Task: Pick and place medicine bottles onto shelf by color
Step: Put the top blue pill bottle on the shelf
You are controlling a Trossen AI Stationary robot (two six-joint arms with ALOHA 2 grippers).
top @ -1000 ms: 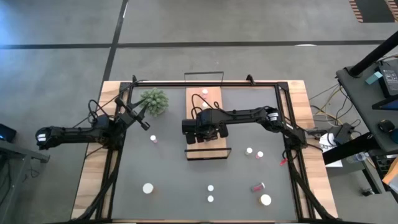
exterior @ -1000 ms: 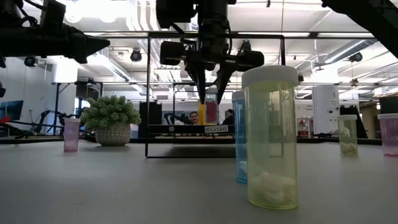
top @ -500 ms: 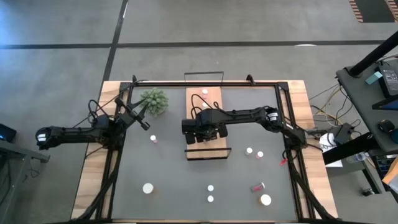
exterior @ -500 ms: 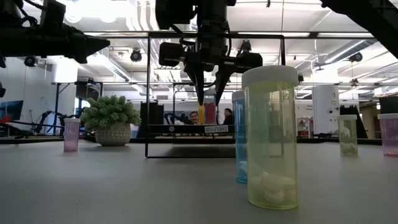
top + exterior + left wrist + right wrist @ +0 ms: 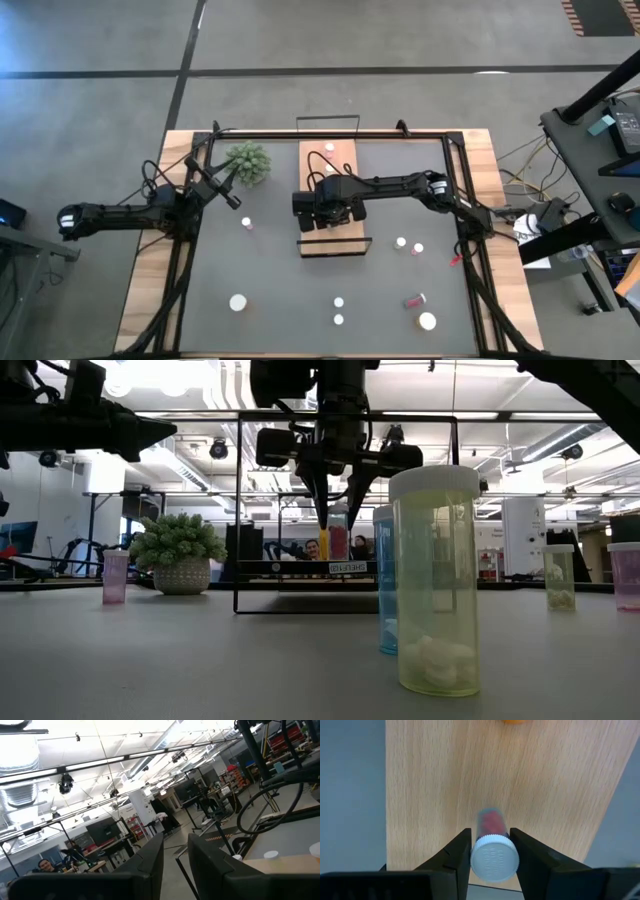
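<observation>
The shelf (image 5: 345,160) is a light-wood board with black wire rails, at the table's middle. My right gripper (image 5: 327,203) hangs over it, pointing down, shut on a red bottle with a white cap (image 5: 494,857). That bottle also shows in the low view (image 5: 338,543). An orange bottle (image 5: 328,153) stands on the shelf's far end. Several other bottles stand on the dark mat, such as a pink one (image 5: 246,223). My left gripper (image 5: 228,190) waits open and empty in the air at the table's left, near the plant. My right gripper pinches the red bottle's white cap (image 5: 476,856) between its two fingers (image 5: 462,852). The fingers come from above, pointing down. The bottle stands upright below them over the shelf board (image 5: 435,780). I cannot tell whether its bottom rests on the board.
A green spiky plant (image 5: 247,160) stands at the far left. One red bottle (image 5: 414,299) lies on its side at the near right. A tall yellowish bottle (image 5: 434,580) and a blue one (image 5: 384,590) stand at the near edge. A black frame (image 5: 330,131) rings the table.
</observation>
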